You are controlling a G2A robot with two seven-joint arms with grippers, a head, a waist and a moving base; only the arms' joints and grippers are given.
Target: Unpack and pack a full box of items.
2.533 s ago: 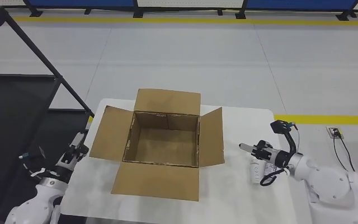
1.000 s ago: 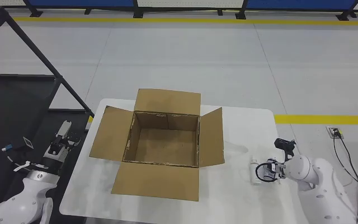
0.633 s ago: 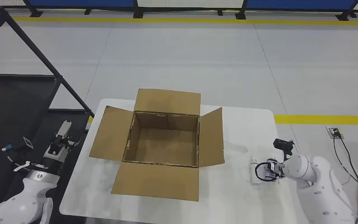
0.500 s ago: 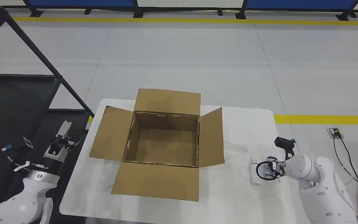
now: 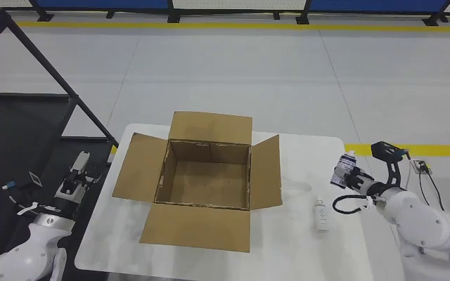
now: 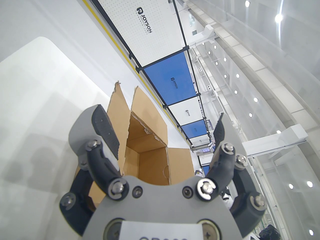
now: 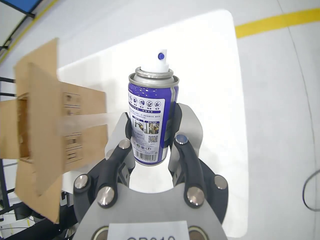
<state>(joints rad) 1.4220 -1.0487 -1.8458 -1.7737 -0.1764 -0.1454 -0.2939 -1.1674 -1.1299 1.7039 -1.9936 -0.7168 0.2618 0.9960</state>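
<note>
The box [image 5: 211, 128] is showing plain brown cardboard, with small dark print on one side wall. The can [image 7: 151, 116] is showing deep blue with a pale label panel. Its nozzle [image 7: 161, 62] is showing white with one blue dot. The bottle [image 5: 320, 215] and the table [image 5: 302, 151] are looking white. A yellow line [image 5: 415, 149] is running over the pale grey floor [image 5: 225, 70].

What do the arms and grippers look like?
Left arm and right arm: white rounded shells; a black cable loops at the right wrist. Left gripper and right gripper alike: grey metal base, silver screws, white label, black linkages, black pads.
</note>
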